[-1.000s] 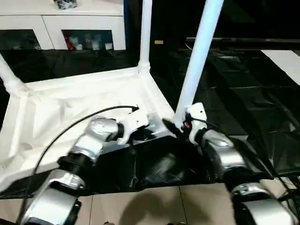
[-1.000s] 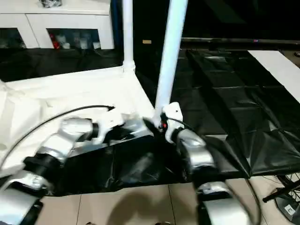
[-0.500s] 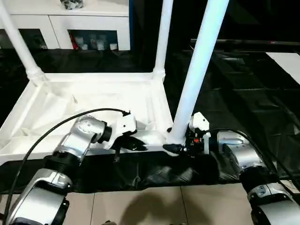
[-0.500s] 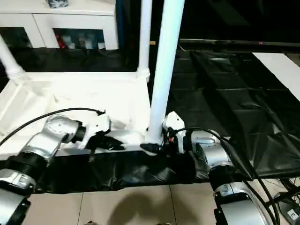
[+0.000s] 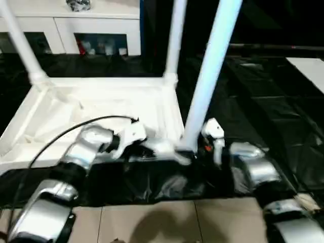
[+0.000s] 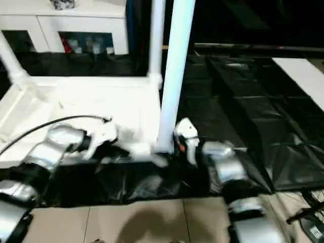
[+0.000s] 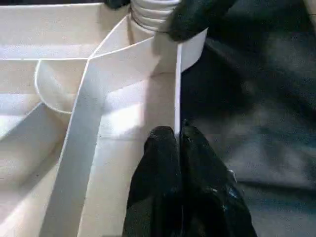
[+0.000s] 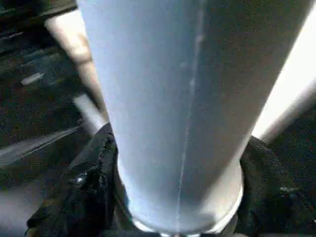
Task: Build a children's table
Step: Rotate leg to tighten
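- Three tapered white plastic legs (image 5: 211, 76) are seen standing in the upturned white ribbed tabletop (image 5: 96, 109) on the black-draped surface (image 5: 263, 96), at its near edge.
- The tabletop's near rim is pinched by the closed left gripper (image 7: 175, 143).
- The near-corner leg's base is clasped by the right gripper (image 8: 177, 197).
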Motion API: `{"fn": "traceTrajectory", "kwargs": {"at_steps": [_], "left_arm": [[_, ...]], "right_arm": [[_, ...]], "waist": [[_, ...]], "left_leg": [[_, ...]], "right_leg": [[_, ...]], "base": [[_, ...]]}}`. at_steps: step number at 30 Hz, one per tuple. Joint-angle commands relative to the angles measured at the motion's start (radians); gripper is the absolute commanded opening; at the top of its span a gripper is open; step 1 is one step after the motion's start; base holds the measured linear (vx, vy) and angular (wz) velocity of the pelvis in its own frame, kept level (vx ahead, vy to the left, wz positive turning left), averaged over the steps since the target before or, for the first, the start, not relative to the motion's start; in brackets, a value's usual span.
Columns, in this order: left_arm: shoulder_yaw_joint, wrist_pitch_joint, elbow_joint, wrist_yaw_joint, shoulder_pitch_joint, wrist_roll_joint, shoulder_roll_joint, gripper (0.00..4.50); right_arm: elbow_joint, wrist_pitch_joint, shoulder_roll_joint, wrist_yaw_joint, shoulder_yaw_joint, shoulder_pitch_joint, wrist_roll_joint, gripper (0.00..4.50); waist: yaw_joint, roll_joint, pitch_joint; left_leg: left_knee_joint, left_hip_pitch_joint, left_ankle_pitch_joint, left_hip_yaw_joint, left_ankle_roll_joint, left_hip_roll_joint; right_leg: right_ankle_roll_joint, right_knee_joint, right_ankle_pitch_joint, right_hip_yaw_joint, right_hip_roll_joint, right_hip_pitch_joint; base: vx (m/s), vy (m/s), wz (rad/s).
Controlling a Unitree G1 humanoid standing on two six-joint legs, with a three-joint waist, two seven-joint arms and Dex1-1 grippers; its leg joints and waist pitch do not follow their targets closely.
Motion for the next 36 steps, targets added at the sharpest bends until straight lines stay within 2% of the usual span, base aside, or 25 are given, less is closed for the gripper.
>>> {"fn": "traceTrajectory", "kwargs": {"at_steps": [1,2,5,8,9,10,13,14,15,19,20,23,25,28,30,32,33,36], "left_arm": [[-0.029,0.046,-0.024,0.136,-0.014,0.005,-0.125,0.0],[-0.03,0.055,-0.03,0.16,-0.013,0.008,-0.146,0.0],[-0.04,0.066,-0.04,0.206,-0.012,0.015,-0.196,0.0],[-0.05,0.047,-0.037,0.219,-0.011,0.021,-0.218,0.0],[-0.052,0.038,-0.036,0.215,-0.011,0.02,-0.219,0.0],[-0.054,0.019,-0.037,0.2,-0.01,0.018,-0.212,0.0],[-0.054,-0.031,-0.044,0.174,-0.004,0.016,-0.192,0.0],[-0.054,-0.048,-0.056,0.134,0.005,0.007,-0.167,0.0],[-0.055,-0.052,-0.058,0.129,0.007,0.006,-0.164,0.0],[-0.061,-0.068,-0.077,0.031,0.027,-0.01,-0.105,0.0],[-0.059,-0.069,-0.077,0.015,0.029,-0.014,-0.096,0.0],[-0.057,-0.078,-0.071,-0.034,0.028,-0.021,-0.065,0.0],[-0.057,-0.088,-0.066,-0.068,0.025,-0.025,-0.045,0.0],[-0.056,-0.102,-0.06,-0.125,0.023,-0.035,-0.015,0.0],[-0.062,-0.115,-0.059,-0.162,0.023,-0.035,0.008,0.0],[-0.068,-0.129,-0.055,-0.193,0.021,-0.037,0.031,0.0],[-0.069,-0.13,-0.055,-0.196,0.021,-0.037,0.034,0.0],[-0.071,-0.139,-0.05,-0.222,0.018,-0.039,0.047,0.0]], "right_arm": [[0.06,0.003,0.097,-0.227,0.007,-0.019,-0.024,2.69],[0.075,0.007,0.114,-0.29,-0.002,-0.025,-0.029,2.69],[0.102,-0.009,0.16,-0.386,-0.01,-0.046,-0.034,2.69],[0.107,-0.04,0.188,-0.426,-0.017,-0.063,-0.047,2.69],[0.108,-0.049,0.19,-0.428,-0.02,-0.066,-0.047,3.24],[0.105,-0.062,0.186,-0.417,-0.028,-0.071,-0.042,3.38],[0.098,-0.062,0.173,-0.352,-0.038,-0.071,-0.015,3.55],[0.082,-0.072,0.144,-0.292,-0.021,-0.067,-0.018,3.82],[0.08,-0.074,0.14,-0.286,-0.017,-0.066,-0.02,3.82],[0.039,-0.082,0.065,-0.099,0.031,-0.054,-0.01,3.87],[0.029,-0.084,0.051,-0.058,0.042,-0.05,-0.01,3.87],[-0.01,-0.064,0.003,0.108,0.077,-0.032,0.004,3.87],[-0.042,-0.051,-0.027,0.218,0.1,-0.019,0.016,3.87],[-0.069,-0.041,-0.075,0.362,0.141,-0.006,0.012,3.87],[-0.07,-0.039,-0.096,0.426,0.163,-0.008,0.009,3.62],[-0.073,-0.028,-0.11,0.478,0.178,-0.012,0.009,3.55],[-0.073,-0.028,-0.111,0.483,0.179,-0.013,0.008,3.55],[-0.079,-0.023,-0.118,0.512,0.191,-0.016,0.006,3.18]], "waist": [[-0.01,0.005,-0.052],[-0.011,0.008,-0.053],[-0.021,0.006,-0.054],[-0.021,0.005,-0.055],[-0.02,0.005,-0.056],[-0.02,0.007,-0.057],[-0.02,0.006,-0.058],[-0.019,0.005,-0.058],[-0.019,0.004,-0.059],[-0.014,0.006,-0.068],[-0.015,0.004,-0.068],[-0.01,0.006,-0.068],[-0.004,0.007,-0.066],[0.005,0.008,-0.065],[0.009,0.006,-0.062],[0.011,0.006,-0.06],[0.012,0.007,-0.06],[0.013,0.006,-0.06]], "left_leg": [[-0.069,0.012,-0.339,-0.012,-0.007,0.027],[-0.069,0.013,-0.344,-0.013,-0.007,0.026],[-0.067,0.011,-0.365,-0.013,0.006,0.025],[-0.065,0.007,-0.355,-0.01,0.026,0.019],[-0.065,0.006,-0.351,-0.01,0.03,0.02],[-0.067,0.005,-0.342,-0.011,0.033,0.022],[-0.068,0.002,-0.335,-0.01,0.041,0.024],[-0.068,0.0,-0.329,-0.01,0.044,0.025],[-0.068,-0.002,-0.326,-0.01,0.048,0.024],[-0.06,-0.006,-0.236,-0.003,0.079,0.027],[-0.059,-0.01,-0.212,-0.003,0.09,0.025],[-0.057,-0.009,-0.184,-0.001,0.11,0.028],[-0.057,-0.01,-0.193,0.001,0.116,0.031],[-0.058,-0.006,-0.219,0.001,0.105,0.033],[-0.06,-0.005,-0.244,0.001,0.087,0.034],[-0.062,-0.003,-0.26,0.0,0.076,0.034],[-0.062,-0.002,-0.263,0.0,0.073,0.034],[-0.064,-0.001,-0.268,-0.001,0.063,0.034]], "right_leg": [[-0.122,-0.093,-0.519,0.051,-0.066,0.037],[-0.119,-0.095,-0.522,0.049,-0.065,0.037],[-0.118,-0.097,-0.508,0.049,-0.063,0.035],[-0.112,-0.098,-0.506,0.049,-0.062,0.036],[-0.11,-0.099,-0.505,0.049,-0.063,0.036],[-0.116,-0.096,-0.481,0.05,-0.062,0.037],[-0.129,-0.09,-0.443,0.053,-0.061,0.04],[-0.136,-0.088,-0.424,0.053,-0.061,0.042],[-0.14,-0.086,-0.413,0.053,-0.061,0.044],[-0.197,-0.065,-0.252,0.058,-0.061,0.051],[-0.21,-0.058,-0.213,0.058,-0.059,0.055],[-0.229,-0.054,-0.17,0.056,-0.057,0.058],[-0.23,-0.054,-0.182,0.054,-0.055,0.058],[-0.223,-0.058,-0.226,0.054,-0.058,0.056],[-0.208,-0.063,-0.284,0.055,-0.06,0.053],[-0.198,-0.067,-0.32,0.055,-0.061,0.052],[-0.195,-0.067,-0.326,0.055,-0.06,0.051],[-0.19,-0.068,-0.334,0.056,-0.06,0.051]], "base": [[0.0,0.0,0.0],[0.0,0.0,0.0],[0.0,0.0,0.0],[0.0,0.0,0.0],[0.0,0.0,0.0],[0.0,0.0,0.0],[0.0,0.0,0.0],[0.0,0.0,0.0],[0.0,0.0,0.0],[0.0,0.0,0.0],[0.0,0.0,0.0],[0.0,0.0,0.0],[0.0,0.0,0.0],[0.0,0.0,0.0],[0.0,0.0,0.0],[0.0,0.0,0.0],[0.0,0.0,0.0],[0.0,0.0,0.0]]}}
